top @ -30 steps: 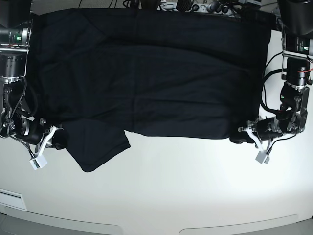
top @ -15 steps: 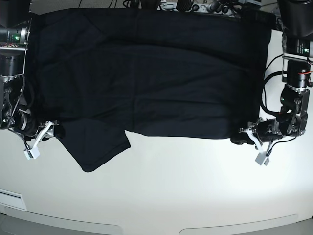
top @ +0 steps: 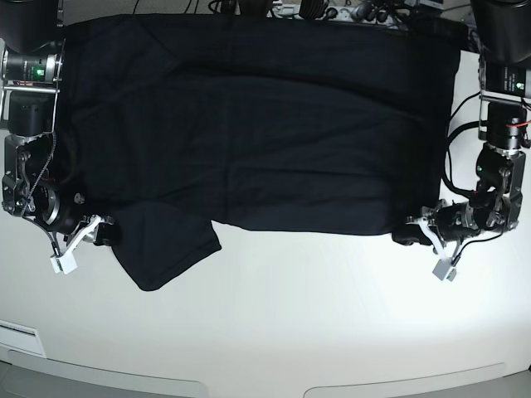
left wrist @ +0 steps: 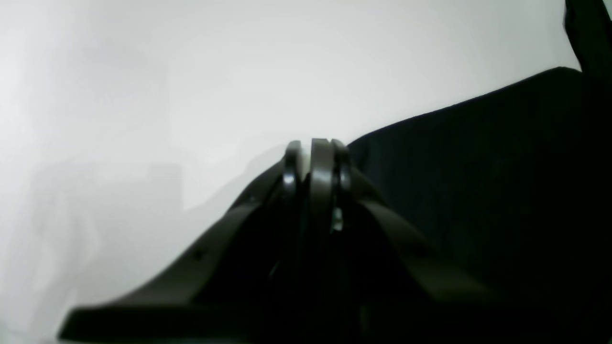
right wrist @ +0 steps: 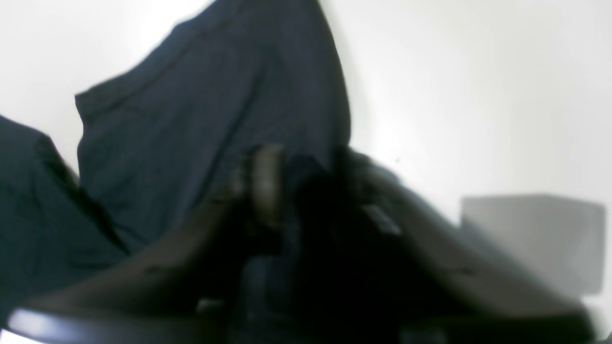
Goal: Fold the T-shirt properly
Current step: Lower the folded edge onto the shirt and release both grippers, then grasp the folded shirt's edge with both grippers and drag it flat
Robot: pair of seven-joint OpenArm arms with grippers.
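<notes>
On the white table [top: 332, 332], item: the T-shirt [top: 249, 124], black, spread wide across the far half of the surface, one sleeve [top: 166, 249] lying out toward the front. Change noted against the frames from the last second: the right gripper [top: 93, 232], first set against the sleeve-side hem, drew back off the cloth with jaws spread, and now sits again at that hem corner, jaws narrowing. Cloth itself unmoved; sleeve and hem lie as before. Reading: a re-grasp of the corner, judged to be preparation for lifting the near edge into the first fold; no fold yet made. Right gripper state: the wrist view is blurred, fabric lies about the jaws, whether the cloth is actually caught cannot be told. Left gripper [top: 415, 230]: unchanged at the opposite hem corner, jaws pressed together with dark fabric at the tip; taken as clamped on the shirt. Pose: both arms low, forearms reaching down from the table's sides, wrists turned inward, fingers a little above the tabletop, one at each end of the near hem.
</notes>
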